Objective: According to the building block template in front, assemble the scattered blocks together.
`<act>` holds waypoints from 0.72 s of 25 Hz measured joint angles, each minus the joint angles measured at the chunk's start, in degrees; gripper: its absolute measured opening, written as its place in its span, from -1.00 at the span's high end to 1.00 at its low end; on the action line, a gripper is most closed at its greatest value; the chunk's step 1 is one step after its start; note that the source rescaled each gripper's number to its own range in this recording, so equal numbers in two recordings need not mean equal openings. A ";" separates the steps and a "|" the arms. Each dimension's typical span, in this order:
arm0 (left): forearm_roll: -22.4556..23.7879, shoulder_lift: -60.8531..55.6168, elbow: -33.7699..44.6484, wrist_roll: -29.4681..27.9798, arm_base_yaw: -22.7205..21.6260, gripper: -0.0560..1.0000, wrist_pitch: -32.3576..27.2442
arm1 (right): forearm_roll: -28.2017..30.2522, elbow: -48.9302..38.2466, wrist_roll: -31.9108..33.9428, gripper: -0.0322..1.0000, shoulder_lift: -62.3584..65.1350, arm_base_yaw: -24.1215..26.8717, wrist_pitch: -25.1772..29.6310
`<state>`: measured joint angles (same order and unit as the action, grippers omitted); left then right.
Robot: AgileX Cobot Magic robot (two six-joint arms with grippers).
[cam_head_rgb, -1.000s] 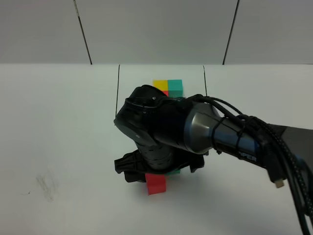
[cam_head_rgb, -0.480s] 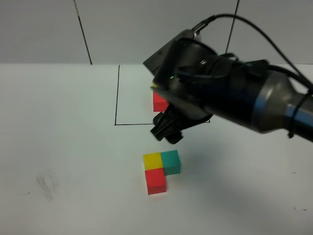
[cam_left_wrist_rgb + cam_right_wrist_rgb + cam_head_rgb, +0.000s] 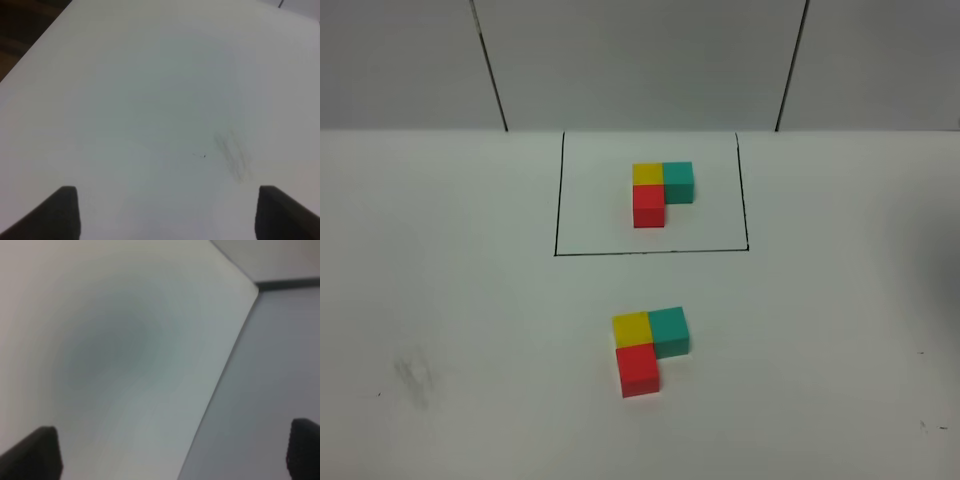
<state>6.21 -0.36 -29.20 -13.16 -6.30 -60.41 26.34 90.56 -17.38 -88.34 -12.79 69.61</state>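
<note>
On the white worktop, away from both empty, wide-spread pincers, the left pincer and right pincer, the scattered blocks sit joined in an L near the black-framed building block template.

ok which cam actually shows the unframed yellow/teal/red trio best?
Exterior high. The scattered blocks sit fully in view there as an L, in front of the framed building block template. The left wrist view shows only bare table between open fingertips; the right wrist view shows a blurred table edge. No blocks in either.
</note>
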 joint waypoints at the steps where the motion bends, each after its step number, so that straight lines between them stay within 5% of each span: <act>1: 0.00 0.00 0.00 0.00 0.00 -0.34 0.00 | -3.97 0.00 -1.55 -0.91 1.54 4.52 0.04; 4: 0.00 0.00 0.00 0.00 0.00 -0.34 0.00 | -14.53 -0.98 -6.73 -0.91 7.17 15.96 0.15; 7: 0.00 0.00 0.00 0.00 0.00 -0.34 0.00 | -18.23 -4.19 -11.60 -0.89 14.89 22.24 0.20; 12: 0.00 0.00 0.00 0.00 0.00 -0.34 0.00 | -16.75 -12.64 -10.76 -0.86 30.71 23.02 0.26; 18: 0.00 0.00 0.00 0.00 0.00 -0.34 0.00 | -16.02 -21.62 -0.11 -0.82 51.99 23.02 0.35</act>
<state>6.21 -0.36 -29.20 -13.16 -6.30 -60.41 10.32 68.94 -17.49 -36.35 10.23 69.96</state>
